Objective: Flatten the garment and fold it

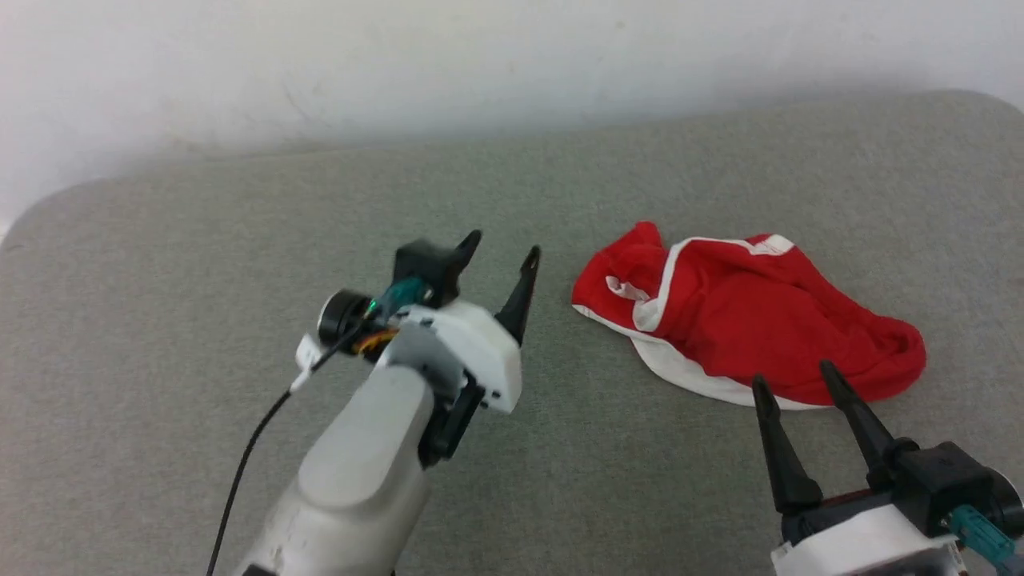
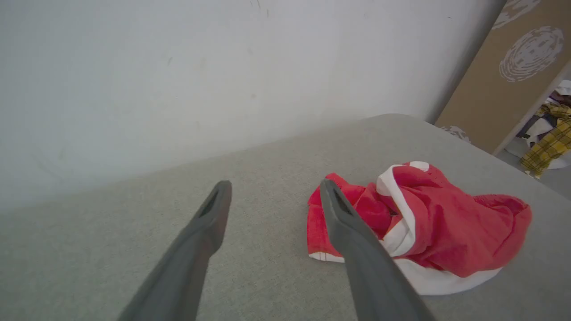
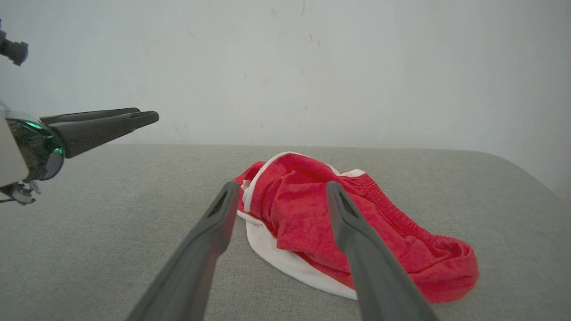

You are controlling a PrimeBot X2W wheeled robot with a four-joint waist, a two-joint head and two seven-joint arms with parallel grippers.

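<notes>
Right end effector (image 1: 792,374) is the nearer of the two. Its fingers are spread wide and hold nothing, and their tips point at the near edge of the garment (image 1: 744,320), which lies straight ahead of it. The tips do not touch the cloth but hang well above it. The left end effector (image 1: 502,246), also spread and empty, is held up off the surface. The garment lies to its right, just beside it.

A plain pale wall (image 1: 400,64) closes off the far side. In the left wrist view, a brown board (image 2: 490,80) leans off to one side, with some yellow checked cloth (image 2: 551,142) heaped beyond it. Against the wall stands a desk (image 1: 240,240) covered in grey fabric, with rounded corners. The garment lies on its right half as a crumpled red mound. Its long axis runs across the desk, slanting from far left to near right. A white band (image 1: 696,376) curls out along the near edge.

My guess is that flattening has not yet begun. The right arm would take the near edge, while the left arm needs to reach to its right for the bunched end.
</notes>
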